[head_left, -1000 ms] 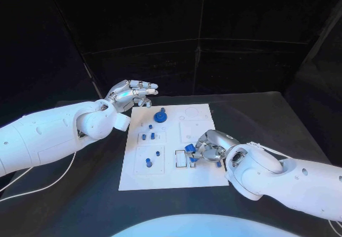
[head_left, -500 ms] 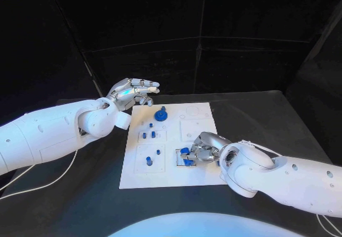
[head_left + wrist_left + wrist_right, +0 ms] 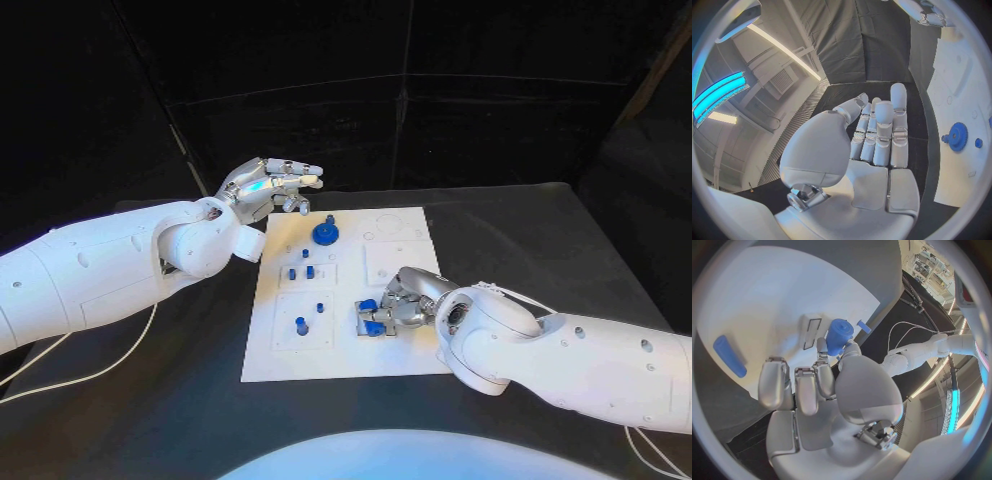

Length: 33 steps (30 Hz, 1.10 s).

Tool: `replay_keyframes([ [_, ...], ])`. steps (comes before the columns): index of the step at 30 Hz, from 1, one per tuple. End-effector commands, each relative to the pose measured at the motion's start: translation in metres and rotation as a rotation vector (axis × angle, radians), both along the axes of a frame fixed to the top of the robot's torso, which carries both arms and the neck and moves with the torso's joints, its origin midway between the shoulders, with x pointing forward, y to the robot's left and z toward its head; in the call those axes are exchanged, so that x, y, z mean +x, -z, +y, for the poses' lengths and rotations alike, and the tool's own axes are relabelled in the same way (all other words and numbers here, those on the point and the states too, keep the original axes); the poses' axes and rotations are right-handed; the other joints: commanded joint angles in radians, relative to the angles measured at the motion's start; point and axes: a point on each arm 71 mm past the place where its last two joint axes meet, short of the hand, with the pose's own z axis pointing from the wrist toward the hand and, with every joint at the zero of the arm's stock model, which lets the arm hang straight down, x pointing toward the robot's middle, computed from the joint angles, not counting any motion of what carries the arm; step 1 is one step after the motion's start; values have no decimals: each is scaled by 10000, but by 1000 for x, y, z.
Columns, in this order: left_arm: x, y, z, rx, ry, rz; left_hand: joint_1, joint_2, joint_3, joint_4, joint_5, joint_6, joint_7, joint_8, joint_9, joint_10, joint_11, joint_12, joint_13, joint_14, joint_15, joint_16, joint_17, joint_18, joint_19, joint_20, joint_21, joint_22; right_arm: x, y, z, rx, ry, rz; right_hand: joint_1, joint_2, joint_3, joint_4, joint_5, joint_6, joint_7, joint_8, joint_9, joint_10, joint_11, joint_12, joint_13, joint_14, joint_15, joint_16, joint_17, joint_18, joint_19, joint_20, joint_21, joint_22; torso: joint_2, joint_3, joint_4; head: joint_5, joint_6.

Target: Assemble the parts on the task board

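Black table (image 3: 548,240), white task board (image 3: 404,262): right hand (image 3: 408,300) pinched small blue part (image 3: 839,336), likely light, rigid, slippery; left hand (image 3: 271,187) empty, fingers apart.

Right silver many-fingered hand (image 3: 404,300) covers part of the flat white task board (image 3: 411,355) near its near-right corner. Small blue cylindrical part (image 3: 839,336) in its fingers (image 3: 821,351): lower end hidden, can't tell if it touches the board's slot. Small blue pegs (image 3: 299,273) are short and upright, too small to tell exact shape. Board cut off by circle rim in left wrist view.
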Motion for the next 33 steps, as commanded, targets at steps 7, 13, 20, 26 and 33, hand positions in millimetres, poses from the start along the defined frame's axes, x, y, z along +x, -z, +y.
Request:
replay_keyframes([
  [7,0,-2,-1,7,160,-77,-97,9,-9,58,19,-60,-9,73,-9,-79,-21,50,11,-64,-3,-19,-12,134,-77,4,-76,-18,3,0,5,170,9,-72,-243,-34,-195,-3,-183,41,10,42,74,55,-25,-14,-27,729,-77,46,1038,-158,1,-93,30,6,8,-3,4,46,-26],
  [13,0,-2,-1,9,165,-77,-97,9,-9,58,19,-60,-9,73,-9,-79,-21,50,11,-64,-3,-19,-12,134,-77,4,-76,-18,4,0,6,177,95,-147,-630,19,-518,-6,-1472,-1,15,25,251,13,-20,-151,-79,710,-77,-9,956,-148,-34,-100,-11,-46,4,-5,9,61,-36],
  [20,0,-2,-1,14,165,-74,-103,19,-10,68,21,-61,-13,78,-7,-84,-24,58,13,-69,-2,-19,-20,136,-77,7,-82,-23,5,-1,5,214,196,-271,-1214,-113,-773,16,-2689,-87,45,-18,416,-69,7,-338,-173,688,-55,-80,854,-124,-101,-81,-96,-161,-1,-3,-5,73,-31],
  [26,0,-2,-1,21,195,-44,-87,38,-1,65,26,-57,-24,89,-4,-87,-32,71,16,-75,-6,-20,-29,138,-76,8,-89,-29,5,-2,4,203,194,-403,-1400,-202,-748,23,-2912,-121,56,-36,464,-104,19,-409,-213,685,-46,-95,836,-118,-116,-73,-118,-188,-6,2,-1,72,-27],
  [33,0,-2,0,32,191,-30,-87,38,-1,65,26,-57,-24,89,-4,-87,-32,71,16,-75,-6,-20,-29,138,-76,8,-89,-29,3,-3,1,119,110,-519,-1093,-185,-575,-42,-2574,-144,60,-49,545,-116,23,-455,-216,682,-39,-115,820,-112,-130,-65,-143,-215,-3,3,-9,61,-18],
])
